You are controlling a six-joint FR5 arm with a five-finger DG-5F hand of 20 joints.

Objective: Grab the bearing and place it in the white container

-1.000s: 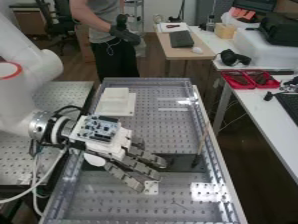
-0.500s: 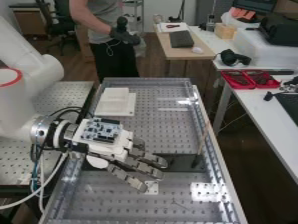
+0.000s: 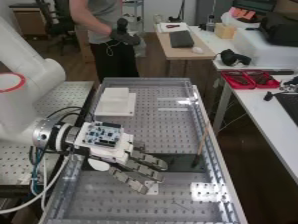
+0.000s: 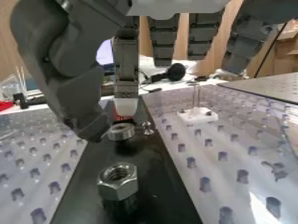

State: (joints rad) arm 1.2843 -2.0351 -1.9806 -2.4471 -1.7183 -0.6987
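Steel bearing (image 4: 121,131) is flanked by thumb (image 4: 78,95), hand (image 3: 112,152) spread wide, likely for pinching; high view: container (image 3: 116,95) is set at twelve o'clock for drop-off.

One white, round-jointed arm (image 3: 40,62), red ring (image 3: 24,81); silver flange (image 3: 44,134). Beyond the flange: dark-grey hand (image 3: 144,170), white housing (image 3: 118,153), blue circuit board (image 3: 104,134). Near the flange: black cables (image 3: 61,109), white cable (image 3: 55,184).
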